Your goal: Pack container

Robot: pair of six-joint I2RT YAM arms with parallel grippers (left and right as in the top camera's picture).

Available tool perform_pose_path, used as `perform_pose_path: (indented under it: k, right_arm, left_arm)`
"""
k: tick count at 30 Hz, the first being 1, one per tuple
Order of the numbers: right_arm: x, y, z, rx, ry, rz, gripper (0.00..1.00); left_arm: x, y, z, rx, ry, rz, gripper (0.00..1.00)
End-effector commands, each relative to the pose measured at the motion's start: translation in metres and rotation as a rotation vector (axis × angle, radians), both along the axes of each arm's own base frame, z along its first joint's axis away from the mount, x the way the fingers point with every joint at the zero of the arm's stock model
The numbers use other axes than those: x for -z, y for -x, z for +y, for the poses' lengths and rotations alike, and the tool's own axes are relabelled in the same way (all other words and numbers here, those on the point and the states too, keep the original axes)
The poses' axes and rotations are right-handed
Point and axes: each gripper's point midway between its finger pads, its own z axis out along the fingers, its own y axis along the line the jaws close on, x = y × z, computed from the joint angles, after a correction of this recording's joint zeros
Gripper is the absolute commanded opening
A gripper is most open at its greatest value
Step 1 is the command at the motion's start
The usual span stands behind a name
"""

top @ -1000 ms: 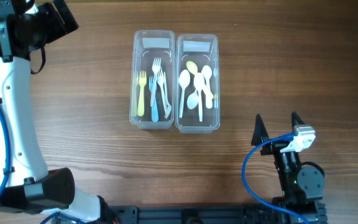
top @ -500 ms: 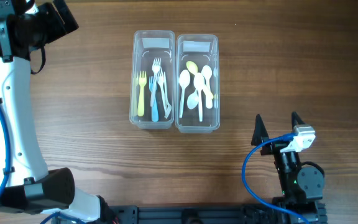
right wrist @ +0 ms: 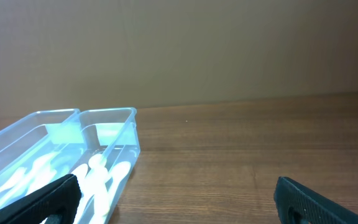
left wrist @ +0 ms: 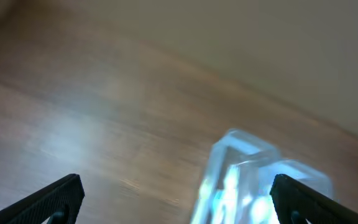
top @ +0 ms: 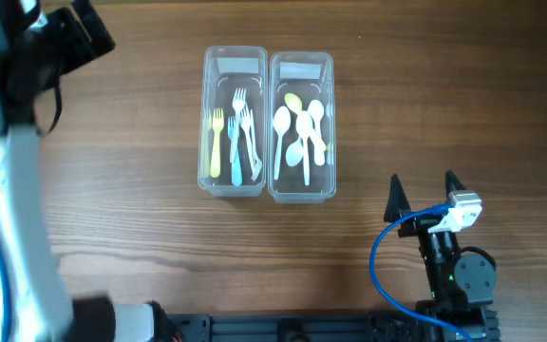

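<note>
— Container of forks [top: 233, 122] and container of spoons [top: 301, 125] are parked side by side on the desk [top: 425, 95], upper middle in the overhead shot, long sides just about touching. Both are clear plastic. Anyone see what the arms are up to?

— Not much contact, lol. Right arm [top: 454, 271] sits at the lower right edge of the desk, well apart from both tubs, with a blue cable [top: 380, 255] looping off it. Right jaws are spread wide with nothing between them. You can see both black tips from above, and again at the bottom corners of its wrist cam.

— And the left one?

— Left arm [top: 8, 190] is a big white smear down the left side of the overhead shot, super blurry. Its wrist cam is blurry too, but the two black tips sit far apart at the bottom corners, so left jaws are released as well, gripping nothing. A clear tub shows up fuzzy between them, further off; can't tell which one.

— What's inside?

— Fork side: a yellow fork [top: 216, 142], a blue fork [top: 235, 152] and a few white forks [top: 247, 123], all lying lengthwise. Spoon side: mostly white spoons [top: 281, 122] plus a yellow spoon [top: 294, 102], piled loosely.
</note>
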Motion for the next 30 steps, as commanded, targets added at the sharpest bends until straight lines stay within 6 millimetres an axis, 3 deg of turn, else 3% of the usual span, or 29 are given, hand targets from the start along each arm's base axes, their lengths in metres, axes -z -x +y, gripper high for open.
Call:
perform_pose_path:
  k: [1,5,7,10,12,13,17,22,30]
  right_arm:
    - [-0.002,0.001,0.002,-0.015,0.018,-0.012,1.0]
    - [-0.002,0.001,0.002,-0.015,0.018,-0.012,1.0]
    - [-0.002,0.001,0.002,-0.015,0.019,-0.012,1.0]
    - [-0.002,0.001,0.002,-0.015,0.018,-0.012,1.0]
    - [-0.002,0.001,0.002,-0.015,0.019,-0.012,1.0]
    - [-0.002,0.001,0.002,-0.015,0.018,-0.012,1.0]
    - [-0.002,0.001,0.002,-0.015,0.019,-0.012,1.0]
    - [-0.002,0.001,0.002,-0.015,0.018,-0.012,1.0]
    - [-0.002,0.001,0.002,-0.015,0.018,-0.012,1.0]
  left_arm:
    - [-0.102,0.09,-0.014,-0.006,-0.077,-0.322,1.0]
    - [-0.149,0.177,-0.017,-0.013,-0.085,-0.527,1.0]
    - [-0.153,0.208,-0.018,-0.015,-0.087,-0.581,1.0]
    - [-0.135,0.239,-0.019,-0.015,-0.086,-0.599,1.0]
    - [-0.109,0.253,-0.02,-0.021,-0.069,-0.578,1.0]
    - [-0.085,0.259,-0.019,-0.036,-0.044,-0.553,1.0]
    - [-0.011,0.261,-0.021,-0.051,0.009,-0.494,1.0]
    - [0.08,0.23,-0.035,0.022,0.066,-0.489,1.0]
    - [0.18,0.179,-0.038,0.045,0.085,-0.426,1.0]
